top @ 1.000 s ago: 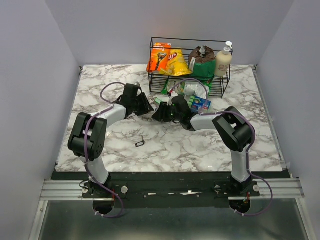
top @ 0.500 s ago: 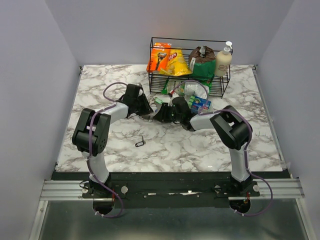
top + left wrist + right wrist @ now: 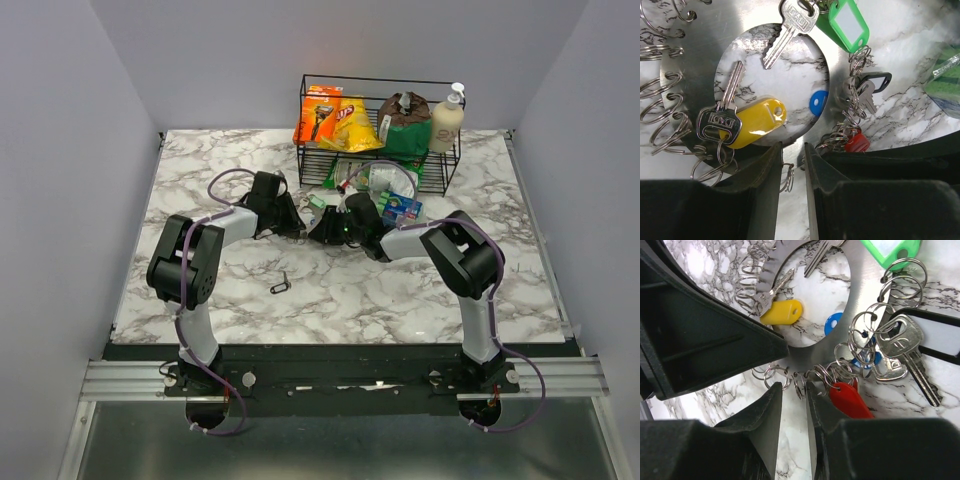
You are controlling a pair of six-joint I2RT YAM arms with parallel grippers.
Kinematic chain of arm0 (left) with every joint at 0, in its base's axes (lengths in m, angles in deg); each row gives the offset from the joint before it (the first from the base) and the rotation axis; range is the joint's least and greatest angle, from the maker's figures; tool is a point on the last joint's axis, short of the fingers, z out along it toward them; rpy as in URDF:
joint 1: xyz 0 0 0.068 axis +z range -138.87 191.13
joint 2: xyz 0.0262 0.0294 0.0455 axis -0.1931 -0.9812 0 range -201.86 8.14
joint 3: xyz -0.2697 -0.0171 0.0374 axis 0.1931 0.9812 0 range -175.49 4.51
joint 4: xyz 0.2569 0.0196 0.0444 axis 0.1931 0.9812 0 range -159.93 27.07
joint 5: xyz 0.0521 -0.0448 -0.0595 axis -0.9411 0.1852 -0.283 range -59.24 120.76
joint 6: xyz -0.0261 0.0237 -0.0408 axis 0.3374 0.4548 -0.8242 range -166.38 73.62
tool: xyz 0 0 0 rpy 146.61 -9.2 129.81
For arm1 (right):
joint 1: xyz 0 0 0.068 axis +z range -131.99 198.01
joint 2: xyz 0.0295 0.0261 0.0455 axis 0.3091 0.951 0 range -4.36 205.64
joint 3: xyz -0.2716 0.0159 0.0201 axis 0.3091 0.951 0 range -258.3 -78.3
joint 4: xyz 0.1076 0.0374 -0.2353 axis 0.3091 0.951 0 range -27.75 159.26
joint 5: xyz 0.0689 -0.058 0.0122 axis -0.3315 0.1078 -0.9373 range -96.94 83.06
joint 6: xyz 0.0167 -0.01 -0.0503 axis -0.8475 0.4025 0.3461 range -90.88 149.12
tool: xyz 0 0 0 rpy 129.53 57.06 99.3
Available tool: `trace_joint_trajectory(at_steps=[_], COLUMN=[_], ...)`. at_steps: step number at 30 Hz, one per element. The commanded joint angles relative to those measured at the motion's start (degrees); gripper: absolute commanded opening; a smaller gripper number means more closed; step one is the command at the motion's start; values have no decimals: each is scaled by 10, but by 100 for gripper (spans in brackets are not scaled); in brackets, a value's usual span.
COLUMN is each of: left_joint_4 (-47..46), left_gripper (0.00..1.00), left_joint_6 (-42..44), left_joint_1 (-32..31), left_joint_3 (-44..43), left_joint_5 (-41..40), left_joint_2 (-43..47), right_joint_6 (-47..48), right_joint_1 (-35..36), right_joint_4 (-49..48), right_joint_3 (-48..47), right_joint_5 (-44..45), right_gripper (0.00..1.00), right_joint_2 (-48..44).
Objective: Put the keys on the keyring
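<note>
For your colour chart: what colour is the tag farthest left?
Yellow tag; clearest in the left wrist view.

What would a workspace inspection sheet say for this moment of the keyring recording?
Surface: marble table, veined white and grey.
Job's things: keyring, a flat metal ring fringed with small split rings; yellow-tagged key and green-tagged key lie over it; one dark key lies loose nearer the bases.
Clutter: wire basket at the far edge, holding snack packs and a bottle.
Pincers: left pincer and right pincer both narrowly gapped at the ring's edge; grip unconfirmed.
Cables: purple cables loop along both arms; no snag seen.
Surroundings: plain walls; nothing else seen.
</note>
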State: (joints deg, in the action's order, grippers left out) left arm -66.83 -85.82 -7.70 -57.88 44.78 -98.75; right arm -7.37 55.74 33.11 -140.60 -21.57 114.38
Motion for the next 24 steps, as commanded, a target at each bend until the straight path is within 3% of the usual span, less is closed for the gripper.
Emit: trace_joint_trajectory(at_steps=[1, 16, 20, 24], left_joint_4=[-7, -16, -18, -19], left_gripper=[33, 33, 33, 33], left_joint_6=[7, 4, 6, 7], left_joint_1=[-1, -1, -1, -1], left_joint_3=[7, 19, 25, 29], left_joint_5=[13, 18, 14, 11], left_joint_2=[-7, 1, 10, 21], right_joint_6=[-2, 0, 1, 5], right_joint_1=[-1, -2, -2, -2], right_joint_4=[-26, -13, -12, -6], right_joint_3=[-13, -24, -25, -29], right_joint_5=[-24, -36, -36, -38], right_gripper=[33, 29, 15, 10], right_joint_2=[18, 26, 27, 29])
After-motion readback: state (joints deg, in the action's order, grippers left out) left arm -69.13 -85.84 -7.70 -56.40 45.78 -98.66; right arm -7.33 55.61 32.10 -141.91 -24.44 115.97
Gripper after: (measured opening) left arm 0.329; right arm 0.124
